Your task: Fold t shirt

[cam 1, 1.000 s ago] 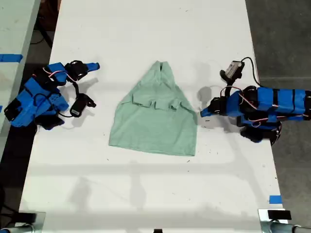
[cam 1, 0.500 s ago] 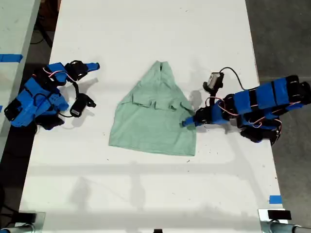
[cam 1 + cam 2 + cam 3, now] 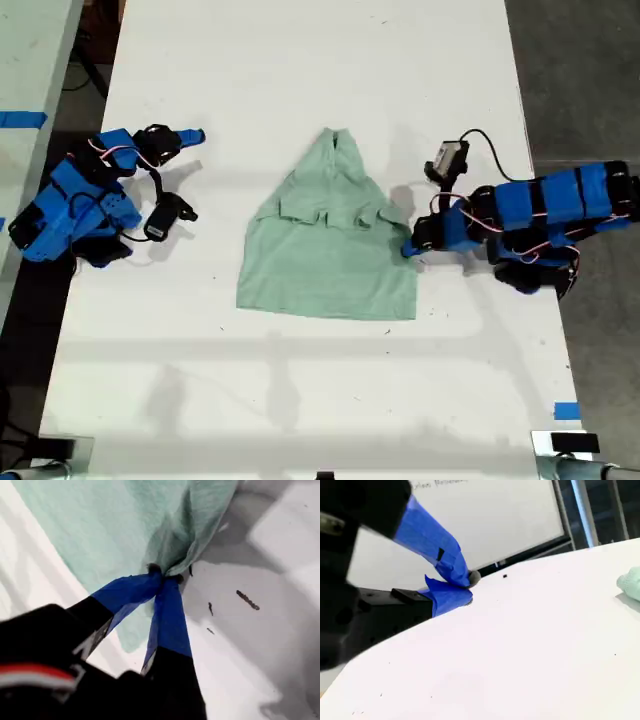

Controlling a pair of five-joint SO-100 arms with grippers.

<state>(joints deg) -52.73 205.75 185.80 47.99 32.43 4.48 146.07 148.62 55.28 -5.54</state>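
Surface: white table (image 3: 300, 60), dark floor at both sides of the exterior view
Views: exterior view shows the whole t shirt (image 3: 330, 245) and both arms; first wrist view alone shows the pinch at the cloth (image 3: 115, 535); second wrist view catches only a pale green scrap (image 3: 631, 582) at its edge
T shirt: pale mint green, plain, wrinkled, roughly triangular; narrow end toward the exterior view's top, broad hem toward its bottom, a rumpled ridge across the middle; lies flat near the table's centre
First gripper: my first gripper (image 3: 165, 577), at the exterior view's right (image 3: 408, 249), arm stretched low toward the shirt's edge; jaws closed to a point, bunched fabric pinched between the blue-taped tips
Second gripper: my second gripper (image 3: 462, 587), at the exterior view's left (image 3: 190, 138), arm folded back, well apart from the shirt; blue tips almost touching, nothing between them
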